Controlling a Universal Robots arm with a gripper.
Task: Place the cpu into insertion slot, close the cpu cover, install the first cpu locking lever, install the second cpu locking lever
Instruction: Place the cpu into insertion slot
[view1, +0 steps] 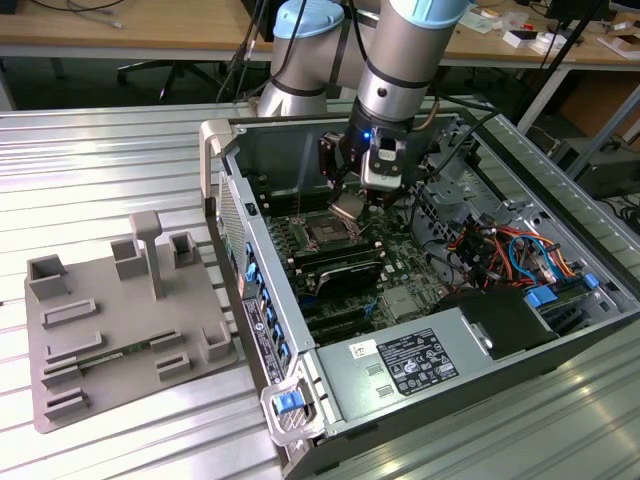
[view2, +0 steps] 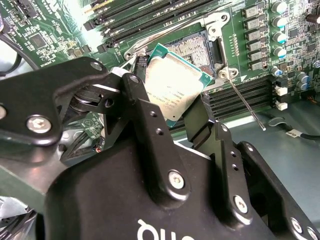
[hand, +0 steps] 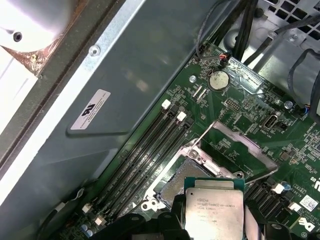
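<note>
hand (view1: 349, 206) clamped on cpu (view2: 172, 87), held just above slot (view2: 196, 46), at its 1 o'clock in exterior view, cover (hand: 246, 143) open

A silver-grey metal top, edged in teal green and marked with fine dark print, is shown on the cpu (view2: 175, 82). The insertion slot (view2: 197, 47) is seen as dark, patterned with a fine pin field and rimmed in silver. The gripper (view2: 169, 102) is finished in matt black. Just beside the insertion slot, the cpu cover (hand: 235, 134) is rendered in bright silver, and the motherboard (view2: 60, 25) around the slot is coloured green. The memory slots (view2: 140, 17) flanking the insertion slot are black. Orange and blue cables (view1: 505, 245) are seen well apart from the slot. Further from it, a plain grey fixture (view1: 110, 320) is set on a ribbed silver table (view1: 100, 150).
</note>
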